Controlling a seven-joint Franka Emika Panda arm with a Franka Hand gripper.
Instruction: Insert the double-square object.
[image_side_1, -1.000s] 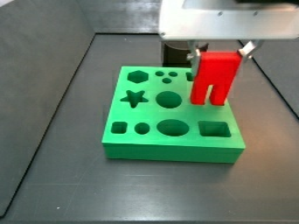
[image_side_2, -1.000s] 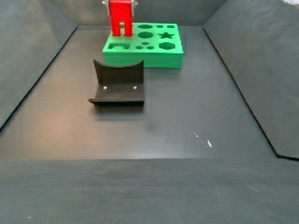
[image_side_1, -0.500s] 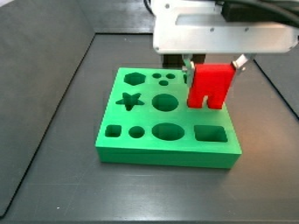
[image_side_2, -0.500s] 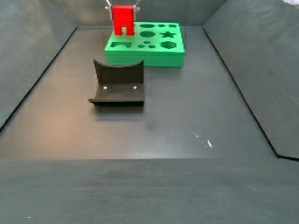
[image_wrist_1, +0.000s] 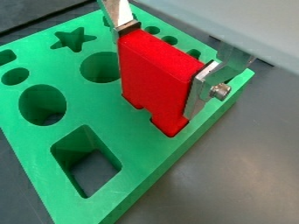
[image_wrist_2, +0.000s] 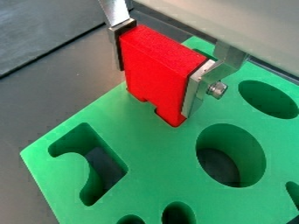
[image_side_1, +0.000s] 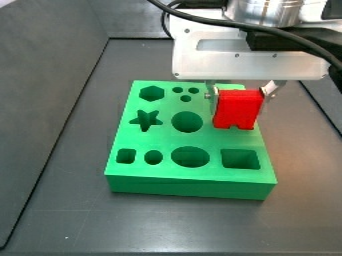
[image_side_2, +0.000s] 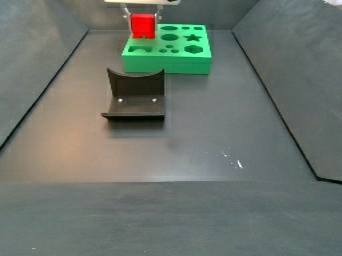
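Side view: end effector (image_side_1: 241, 88) grasping double-square object (image_side_1: 237, 108), over green board (image_side_1: 187, 178) edge

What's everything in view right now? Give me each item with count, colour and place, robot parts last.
Bright red plastic double-square object: one, red, held between the gripper fingers, partly sunk into its hole in the green board, prongs down.
Green shape-sorting board: one, green, on the dark floor under the gripper, with star, hexagon, round and rectangular holes.
Fixture: one, dark L-shaped bracket on a base plate, on the floor apart from the board.
Floor: one, dark grey, with raised side walls.
Gripper: one, silver fingers, shut on the red object above the board.
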